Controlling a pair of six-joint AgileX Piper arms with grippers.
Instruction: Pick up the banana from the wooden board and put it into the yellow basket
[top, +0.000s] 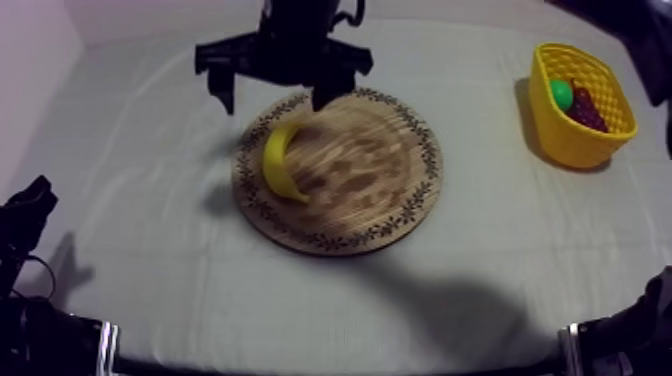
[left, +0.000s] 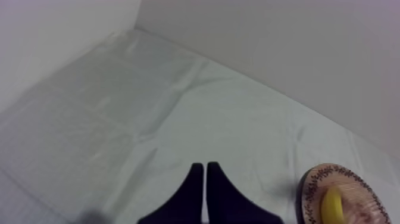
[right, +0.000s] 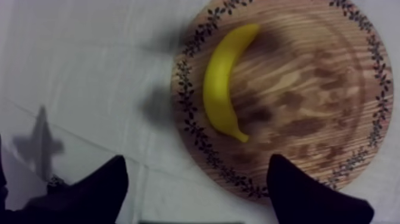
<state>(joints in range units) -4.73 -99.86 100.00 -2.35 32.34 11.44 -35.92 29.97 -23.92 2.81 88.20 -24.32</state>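
Clearly early: the banana (top: 280, 160) lies ungrasped on the wooden board (top: 385, 195) beneath the wide-spread, empty right gripper (top: 275, 92), the left gripper (left: 204, 167) rests clenched on nothing, and lifting and carrying to the yellow basket (top: 580, 148) remain.

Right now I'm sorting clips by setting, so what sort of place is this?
Likely a robot test bench: a table under grey-white cloth, bare pale walls, a toy yellow banana on a round patterned-rim wooden board, a yellow basket.

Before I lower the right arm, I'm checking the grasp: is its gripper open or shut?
Open. The right gripper has its fingers wide apart, gripping nothing, near the banana on the wooden board.
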